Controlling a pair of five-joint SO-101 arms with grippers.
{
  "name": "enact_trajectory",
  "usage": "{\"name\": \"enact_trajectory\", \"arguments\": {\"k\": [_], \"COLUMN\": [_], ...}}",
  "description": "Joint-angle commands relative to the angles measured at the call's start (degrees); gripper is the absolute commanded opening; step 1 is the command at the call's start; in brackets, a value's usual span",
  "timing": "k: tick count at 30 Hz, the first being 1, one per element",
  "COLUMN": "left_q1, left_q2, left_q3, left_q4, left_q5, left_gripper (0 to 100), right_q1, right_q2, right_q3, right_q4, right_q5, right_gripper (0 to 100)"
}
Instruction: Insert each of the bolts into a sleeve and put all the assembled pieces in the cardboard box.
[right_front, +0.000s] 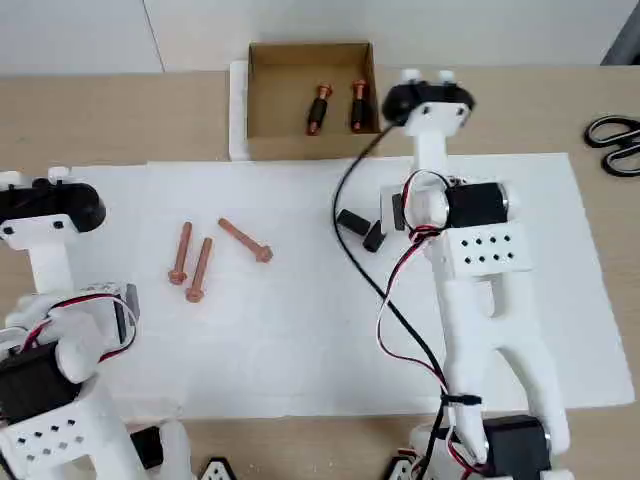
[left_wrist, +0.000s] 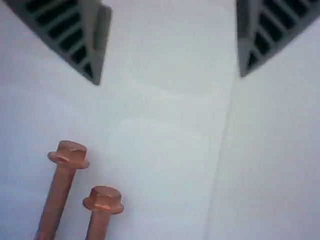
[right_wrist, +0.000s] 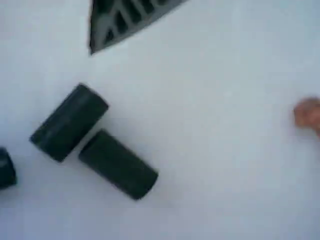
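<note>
robotics lab: wooden table (right_front: 120, 115), white mat (right_front: 300, 340), scissors (right_front: 613, 143).

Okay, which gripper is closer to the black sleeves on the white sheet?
Right. The right gripper hangs right beside the black sleeves. The left gripper is far across the sheet, by the loose bolts.

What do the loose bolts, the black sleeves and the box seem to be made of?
Bolts: copper-coloured with a dull sheen, probably plated metal.
Sleeves: smooth, matte black cylinders, likely plastic or rubber; I cannot tell which.
Box: brown and matte with thin folded walls, so cardboard.
</note>
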Motion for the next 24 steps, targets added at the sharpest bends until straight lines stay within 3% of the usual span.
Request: {"name": "enact_trajectory", "arguments": {"k": [1, 11, 18, 24], "left_q1": [-0.09, -0.18, -0.18, -0.18], "left_q2": [-0.62, -0.62, -0.62, -0.62], "left_q3": [-0.04, 0.04, 2.68, 3.65], "left_q4": [-1.23, -1.41, -2.81, -3.34], "left_q5": [-0.53, -0.53, -0.26, -0.26], "left_gripper": [17, 17, 17, 17], "right_q1": [-0.75, -1.89, -1.8, -1.54], "right_q2": [1.27, 19.56, 27.21, 30.29], "right_q3": [2.37, 2.64, 2.73, 2.73], "right_q4": [-8.66, -20.35, -25.98, -26.77], "right_q5": [-8.26, -11.25, -12.66, -12.66], "right_gripper": [19.8, 19.3, 2.9, 4.6]}}
